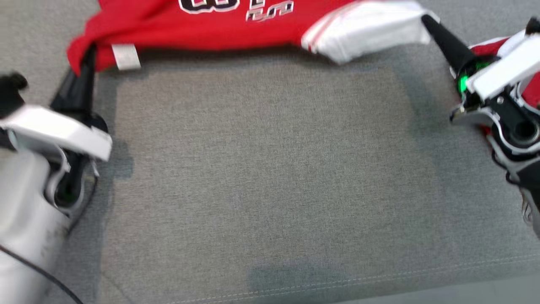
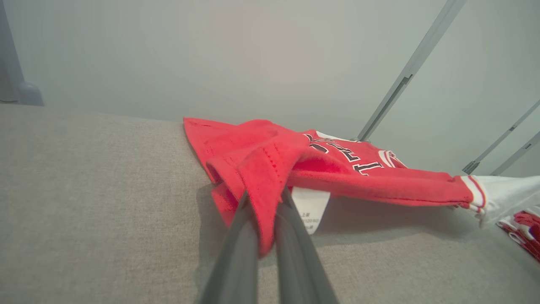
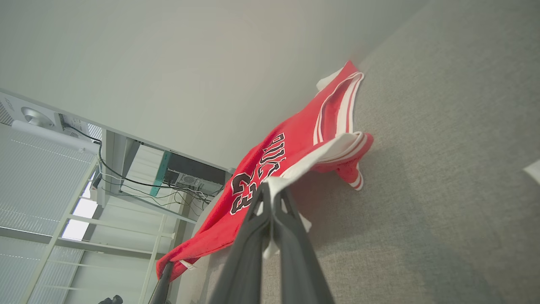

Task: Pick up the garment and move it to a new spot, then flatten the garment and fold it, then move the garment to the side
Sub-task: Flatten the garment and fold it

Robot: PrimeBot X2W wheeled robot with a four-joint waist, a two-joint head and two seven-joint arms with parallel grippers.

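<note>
A soft, light red-and-white knit jersey [image 1: 211, 29] sags limply across the frame's top over the grey fabric table [image 1: 270, 190]. The left gripper [image 1: 86, 59] has its jaws pinching the red corner, the right gripper [image 1: 427, 22] the white edge. Such corners seem the best holds.

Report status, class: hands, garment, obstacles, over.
Left hand shut on red-and-white fabric jersey, red corner. Right hand shut on its white edge. Jersey stretched between them over grey cloth surface. Another red-and-white cloth near right hand.
</note>
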